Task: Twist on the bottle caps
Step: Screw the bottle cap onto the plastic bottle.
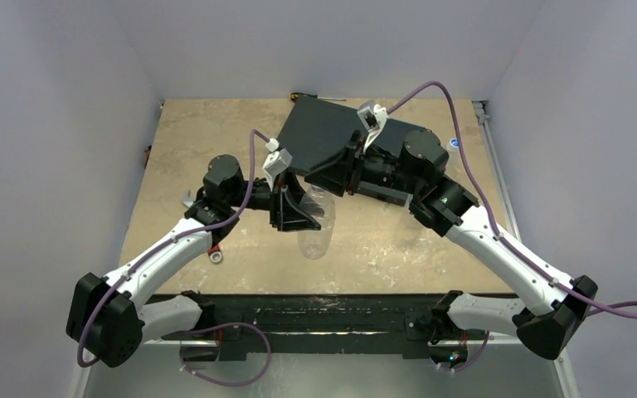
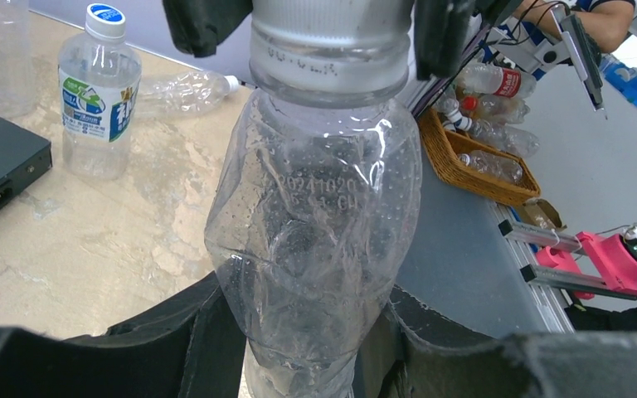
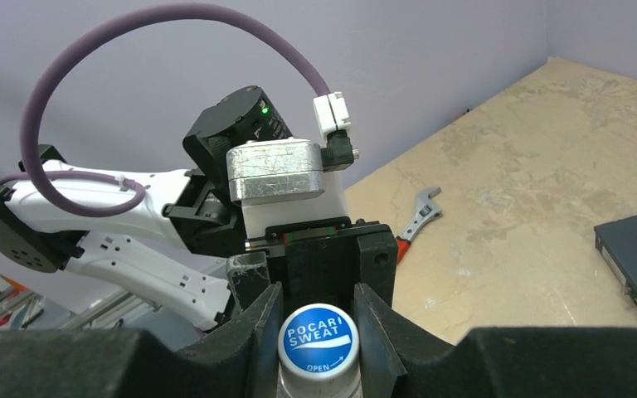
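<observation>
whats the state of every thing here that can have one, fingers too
held clear bottle: crumpled, gripped at body and cap
blue cap: sitting on the held clear bottle's neck, tightness cannot be told
left fingers: shut on the held clear bottle
right fingers: shut on the blue cap
labelled bottle: upright on the table, capped
wrench: lying flat on the table
black box: lying flat on the table
</observation>
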### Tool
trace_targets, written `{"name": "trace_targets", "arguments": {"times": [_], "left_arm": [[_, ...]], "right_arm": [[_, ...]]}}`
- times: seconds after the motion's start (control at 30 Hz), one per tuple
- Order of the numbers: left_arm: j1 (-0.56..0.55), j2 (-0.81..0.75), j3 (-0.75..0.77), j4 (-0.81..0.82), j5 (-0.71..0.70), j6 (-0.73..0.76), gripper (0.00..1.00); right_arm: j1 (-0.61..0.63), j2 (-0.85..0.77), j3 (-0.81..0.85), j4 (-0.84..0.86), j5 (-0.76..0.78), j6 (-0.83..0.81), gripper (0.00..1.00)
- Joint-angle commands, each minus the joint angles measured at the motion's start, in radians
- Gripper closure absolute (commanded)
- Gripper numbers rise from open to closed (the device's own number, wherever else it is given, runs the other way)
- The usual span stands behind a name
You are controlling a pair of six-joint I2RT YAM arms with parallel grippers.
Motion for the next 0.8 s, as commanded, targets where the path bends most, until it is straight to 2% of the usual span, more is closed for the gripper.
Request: {"name": "trace_targets", "arguments": {"times": [0.0, 0.07, 0.2, 0.37, 0.43, 0.53, 0.67, 0.77], "left_arm": [[0.002, -0.002, 0.01, -0.111, -0.082, 0.069, 1.0], [0.002, -0.005, 0.04, -0.2, -0.17, 0.135, 1.0], [0.001, -0.024, 0.094, -0.298, -0.433, 0.21, 1.0], [-0.032, -0.039, 0.15, -0.293, -0.717, 0.251, 1.0], [-0.066, -0.034, 0.168, -0.269, -0.824, 0.264, 1.0], [-0.146, -0.016, 0.198, -0.245, -0.987, 0.305, 1.0], [-0.228, 0.012, 0.225, -0.218, -1.177, 0.35, 1.0], [-0.249, 0.02, 0.219, -0.197, -1.213, 0.357, 1.0]], "right_arm": [[0.011, -0.046, 0.021, 0.012, 0.027, 0.03, 0.9], [0.012, -0.037, 0.04, -0.052, 0.095, 0.005, 0.99], [0.018, -0.01, 0.073, -0.164, 0.257, 0.011, 1.0], [0.09, 0.072, 0.167, -0.337, 0.565, 0.041, 1.0], [0.125, 0.121, 0.214, -0.42, 0.718, 0.087, 1.0], [0.16, 0.213, 0.301, -0.538, 0.866, 0.152, 1.0], [0.199, 0.3, 0.384, -0.612, 0.975, 0.204, 1.0], [0.202, 0.313, 0.401, -0.599, 0.986, 0.215, 1.0]]}}
